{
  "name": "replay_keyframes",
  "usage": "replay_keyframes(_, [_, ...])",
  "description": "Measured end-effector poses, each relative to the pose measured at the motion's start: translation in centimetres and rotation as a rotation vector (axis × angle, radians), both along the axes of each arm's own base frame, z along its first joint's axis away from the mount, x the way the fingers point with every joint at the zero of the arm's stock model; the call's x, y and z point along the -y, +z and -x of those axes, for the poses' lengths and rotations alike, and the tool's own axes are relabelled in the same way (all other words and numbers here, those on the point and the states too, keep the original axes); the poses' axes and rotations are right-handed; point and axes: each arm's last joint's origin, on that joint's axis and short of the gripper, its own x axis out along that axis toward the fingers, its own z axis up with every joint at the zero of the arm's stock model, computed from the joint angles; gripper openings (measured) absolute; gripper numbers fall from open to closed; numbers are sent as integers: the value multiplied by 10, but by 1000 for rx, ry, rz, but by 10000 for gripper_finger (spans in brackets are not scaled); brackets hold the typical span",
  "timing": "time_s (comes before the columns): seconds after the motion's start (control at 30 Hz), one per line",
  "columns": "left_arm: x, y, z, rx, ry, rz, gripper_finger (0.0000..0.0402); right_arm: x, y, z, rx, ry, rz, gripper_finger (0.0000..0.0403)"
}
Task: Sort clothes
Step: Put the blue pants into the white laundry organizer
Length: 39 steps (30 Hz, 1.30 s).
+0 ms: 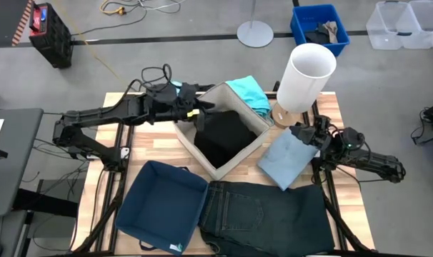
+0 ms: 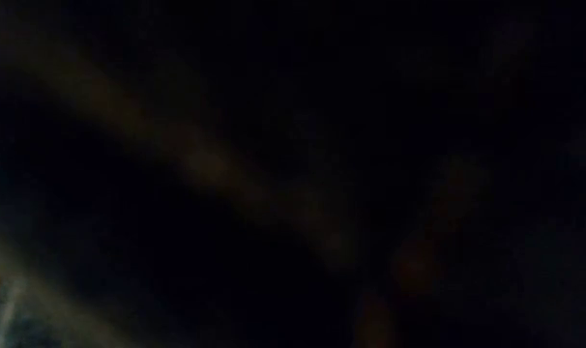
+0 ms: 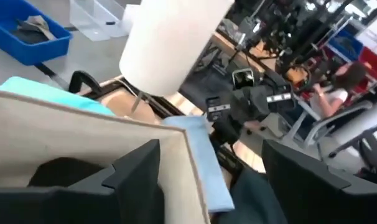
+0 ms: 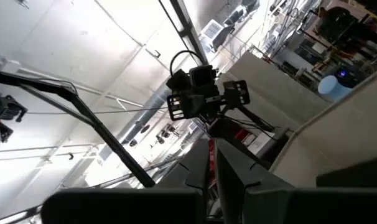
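Seen from above, a wooden table (image 1: 148,132) holds two fabric boxes and four garments. The beige fabric box (image 1: 189,139) sits at the middle, and a black garment (image 1: 224,135) lies inside it. The left gripper (image 1: 200,108) hovers at the box's far-left rim, just beside the black garment but not touching it. A turquoise garment (image 1: 249,93) lies outside the box, behind its far-right wall, near that gripper. A pale blue garment (image 1: 288,158) lies flat to the right of the box. The right gripper (image 1: 302,134) hovers above the pale blue garment's far edge. Dark jeans (image 1: 266,214) are spread along the near edge, well apart from both grippers. The navy fabric box (image 1: 163,207) stands beside the jeans, to their left. A white lamp shade (image 1: 306,75) stands at the far right of the table.

The table-height view is almost wholly dark, and nothing can be made out.

The left wrist camera shows that arm's two dark fingers (image 3: 135,171) spread wide apart, with the beige box's wall (image 3: 83,134) between them. The black garment (image 3: 58,171) shows inside the box. The turquoise garment (image 3: 45,93) lies beyond the wall, and the pale blue garment (image 3: 204,155) lies farther off. A seated person (image 3: 338,87) is in the room behind.

The right wrist camera points up toward the ceiling. Its fingers (image 4: 238,168) are nearly closed, with a narrow gap between them. No cloth is visible between them.
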Motion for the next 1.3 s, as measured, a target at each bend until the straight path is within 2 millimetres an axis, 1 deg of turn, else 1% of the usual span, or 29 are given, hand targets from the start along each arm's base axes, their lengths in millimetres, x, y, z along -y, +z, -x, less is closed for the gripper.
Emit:
replay_keyframes(0.07, [1, 4, -1, 40, -2, -1, 263, 0, 3, 1, 7, -7, 5, 47])
replay_keyframes(0.23, [2, 25, -2, 263, 8, -30, 241, -1, 11, 4, 31, -9, 14, 47])
replay_keyframes(0.3, [1, 29, -1, 307, 35, -31, 233, -1, 15, 6, 41, -14, 28, 47])
replay_keyframes(0.37, [0, 29, -1, 305, 74, -30, 226, -2, 19, 8, 51, -24, 48, 48])
replay_keyframes(0.5, [0, 29, -1, 308, 88, -13, 215, -4, 32, 14, 82, -58, 112, 57])
replay_keyframes(0.6, [6, 29, -2, 311, 78, -7, 207, -5, 43, 18, 103, -71, 137, 71])
replay_keyframes(0.7, [17, 29, -2, 303, 135, -31, 198, -5, 52, 19, 104, -65, 141, 89])
replay_keyframes(0.83, [24, 30, -2, 311, 195, -41, 183, -4, 64, 11, 65, -26, 157, 114])
replay_keyframes(1.03, [34, 30, -2, 322, 216, -15, 173, -1, 78, -12, -42, 14, 240, 146])
replay_keyframes(1.17, [40, 29, -2, 304, 245, -32, 173, 1, 91, -23, -81, 62, 280, 156])
replay_keyframes(1.3, [41, 24, -2, 245, 241, -41, 173, 2, 101, -34, -176, 116, 319, 158])
